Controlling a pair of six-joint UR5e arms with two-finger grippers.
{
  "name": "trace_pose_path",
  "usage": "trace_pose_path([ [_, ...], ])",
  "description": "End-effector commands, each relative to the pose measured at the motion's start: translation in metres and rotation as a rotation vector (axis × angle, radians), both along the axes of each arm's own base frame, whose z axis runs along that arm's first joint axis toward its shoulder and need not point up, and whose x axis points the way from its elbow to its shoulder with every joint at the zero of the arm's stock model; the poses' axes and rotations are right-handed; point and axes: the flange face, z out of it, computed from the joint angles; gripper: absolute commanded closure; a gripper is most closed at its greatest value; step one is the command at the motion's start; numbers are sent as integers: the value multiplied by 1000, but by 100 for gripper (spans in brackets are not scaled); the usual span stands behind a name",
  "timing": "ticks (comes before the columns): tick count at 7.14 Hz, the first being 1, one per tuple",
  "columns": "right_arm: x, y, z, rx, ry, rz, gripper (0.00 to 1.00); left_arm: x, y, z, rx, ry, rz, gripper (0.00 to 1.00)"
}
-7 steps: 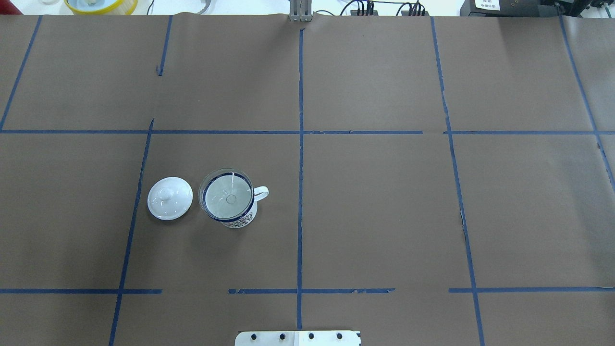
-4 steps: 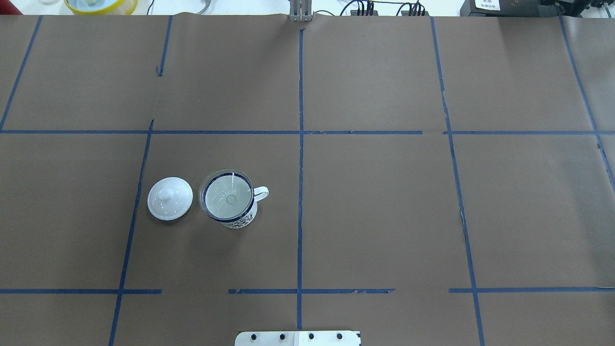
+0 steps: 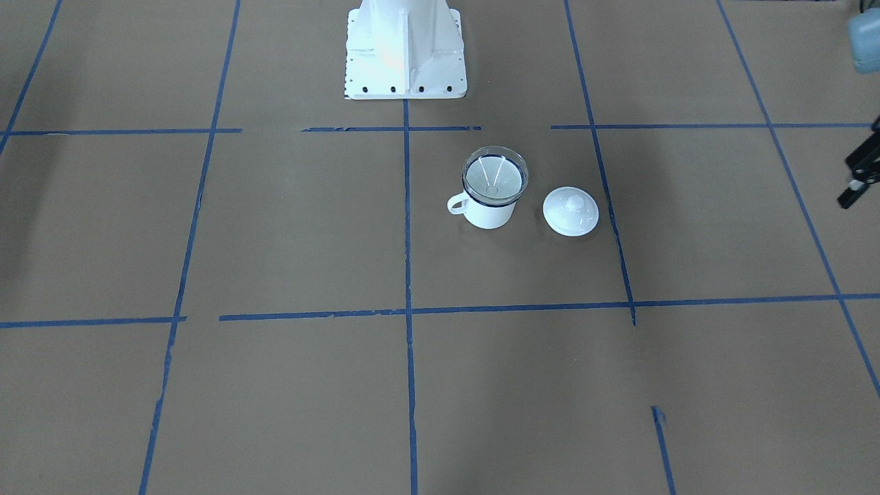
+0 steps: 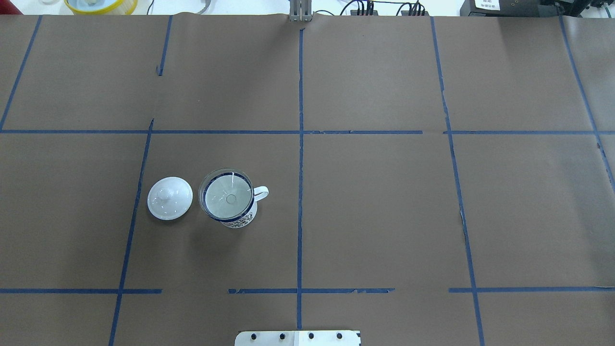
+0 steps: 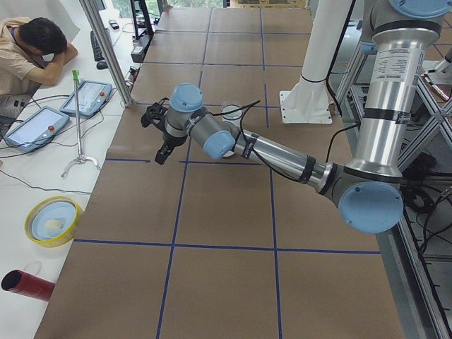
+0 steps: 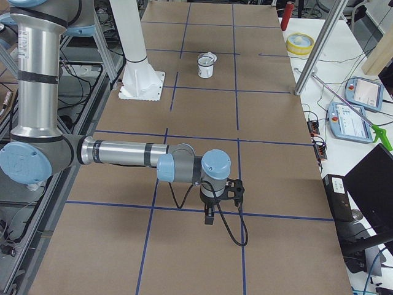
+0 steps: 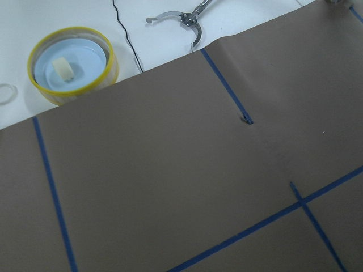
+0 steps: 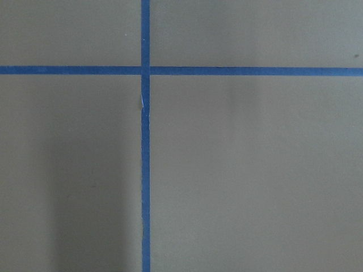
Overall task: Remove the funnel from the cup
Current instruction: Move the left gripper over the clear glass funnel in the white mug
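Right claw (image 6: 210,217) shows only side-on; overhead shows funnel (image 4: 227,194) in cup (image 4: 239,222).

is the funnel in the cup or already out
In. The funnel sits in the mouth of the cup, its clear rim just above the dark blue rim. The lid lies beside the cup, apart.

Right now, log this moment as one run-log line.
funnel: seated in cup | lid: beside cup, apart | left gripper: clear of cup, jaws unclear | right gripper: clear of cup, jaws unclear
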Motion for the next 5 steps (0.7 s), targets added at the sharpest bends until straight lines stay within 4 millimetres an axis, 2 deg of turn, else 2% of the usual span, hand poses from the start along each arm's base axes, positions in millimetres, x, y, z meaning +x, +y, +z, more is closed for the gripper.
trace_pose_path([
  [1, 0, 0, 0, 0, 0, 0, 0, 105, 28, -56, -165, 110, -51, 0],
  [3, 0, 0, 0, 0, 0, 0, 0, 230, 55, -140, -445, 212, -77, 0],
  [4, 0, 0, 0, 0, 0, 0, 0, 286, 64, -201, -499, 154, -118, 0],
  [5, 0, 0, 0, 0, 0, 0, 0, 329, 87, -241, -580, 139, -113, 0],
])
